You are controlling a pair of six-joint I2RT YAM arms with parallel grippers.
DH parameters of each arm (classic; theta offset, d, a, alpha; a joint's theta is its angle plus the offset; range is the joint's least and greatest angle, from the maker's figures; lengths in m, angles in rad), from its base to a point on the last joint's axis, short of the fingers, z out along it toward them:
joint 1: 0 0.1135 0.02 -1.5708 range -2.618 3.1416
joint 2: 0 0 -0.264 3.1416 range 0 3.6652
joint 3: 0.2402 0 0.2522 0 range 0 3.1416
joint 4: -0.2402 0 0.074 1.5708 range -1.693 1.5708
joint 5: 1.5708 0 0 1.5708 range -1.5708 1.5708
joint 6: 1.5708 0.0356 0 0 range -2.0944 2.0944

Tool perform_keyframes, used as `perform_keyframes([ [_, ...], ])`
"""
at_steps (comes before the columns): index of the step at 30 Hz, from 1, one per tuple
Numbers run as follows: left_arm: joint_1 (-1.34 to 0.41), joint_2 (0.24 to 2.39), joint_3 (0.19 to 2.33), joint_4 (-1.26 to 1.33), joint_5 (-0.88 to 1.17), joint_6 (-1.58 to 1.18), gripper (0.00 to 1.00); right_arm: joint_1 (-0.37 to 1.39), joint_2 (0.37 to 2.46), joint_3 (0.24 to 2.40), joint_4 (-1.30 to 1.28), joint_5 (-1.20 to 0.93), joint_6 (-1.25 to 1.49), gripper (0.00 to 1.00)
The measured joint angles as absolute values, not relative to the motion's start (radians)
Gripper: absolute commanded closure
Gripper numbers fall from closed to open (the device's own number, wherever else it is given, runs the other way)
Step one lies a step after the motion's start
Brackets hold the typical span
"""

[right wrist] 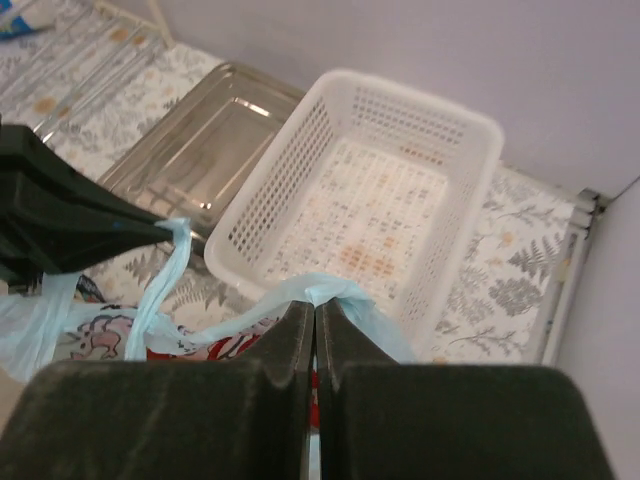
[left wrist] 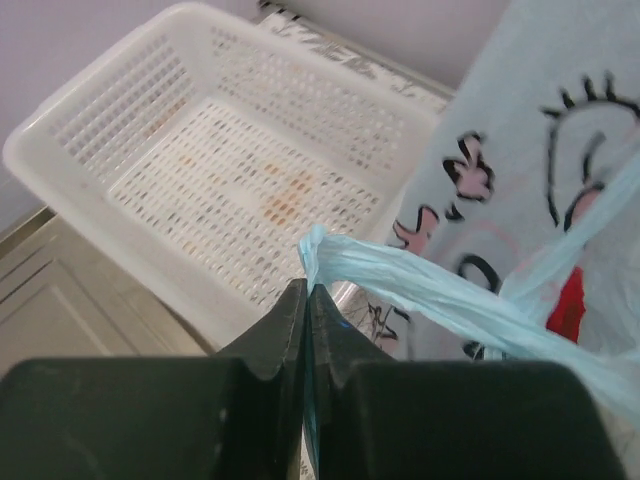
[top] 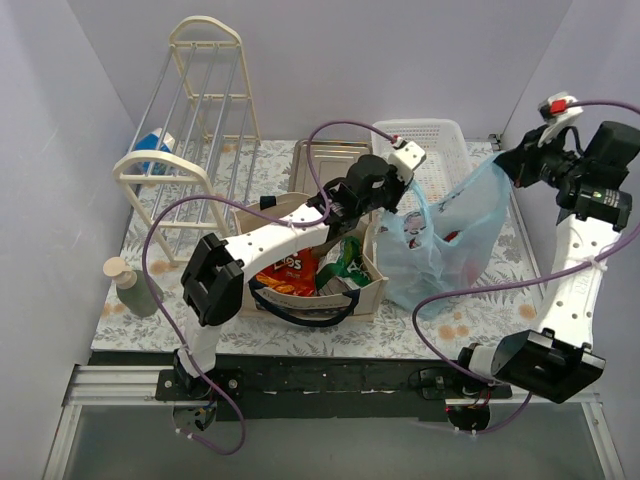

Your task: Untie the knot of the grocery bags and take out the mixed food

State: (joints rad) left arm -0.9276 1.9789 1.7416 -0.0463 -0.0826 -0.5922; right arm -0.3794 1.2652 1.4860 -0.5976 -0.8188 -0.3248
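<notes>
The light-blue plastic bag (top: 440, 245) with red print stands at the table's middle right, its mouth stretched wide. My left gripper (top: 388, 205) is shut on the bag's left handle (left wrist: 420, 285). My right gripper (top: 503, 160) is shut on the bag's right handle (right wrist: 330, 292) and holds it up high. The left handle also shows in the right wrist view (right wrist: 165, 275). The beige tote (top: 320, 265) with dark handles sits left of the bag. In it lie an orange-red Doritos bag (top: 287, 272) and a green snack bag (top: 347, 258). Apple, green fruit and lobster are hidden.
A white slotted basket (top: 430, 150) stands behind the plastic bag, and shows in both wrist views (left wrist: 230, 150) (right wrist: 390, 200). A metal tray (right wrist: 200, 150) lies left of it. A cream wire rack (top: 190, 130) with a blue-and-white carton (top: 152, 145) and a bottle (top: 130, 285) stand at the left.
</notes>
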Motion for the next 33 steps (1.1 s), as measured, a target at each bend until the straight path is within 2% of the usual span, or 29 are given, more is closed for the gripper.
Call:
perform_keyframes([
  [10, -0.933, 1.942, 1.822, 0.013, 0.374, -0.542, 1.00, -0.621, 1.327, 1.705, -0.489, -0.872, -0.002, 0.99],
  [16, -0.955, 1.794, 1.747, 0.107, 0.634, -0.439, 1.00, -0.722, 1.341, 1.689, -0.548, -0.855, 0.023, 0.99],
  [21, -0.971, 1.658, 1.689, 0.044, 0.804, -0.308, 1.00, -0.766, 1.327, 1.621, -0.590, -0.829, 0.015, 0.99],
  [27, -0.971, 1.598, 1.640, -0.064, 0.879, -0.176, 1.00, -0.772, 1.353, 1.618, -0.661, -0.823, 0.015, 0.99],
  [33, -0.960, 1.627, 1.640, -0.125, 0.821, -0.044, 1.00, -0.772, 1.381, 1.604, -0.609, -0.838, 0.074, 0.99],
])
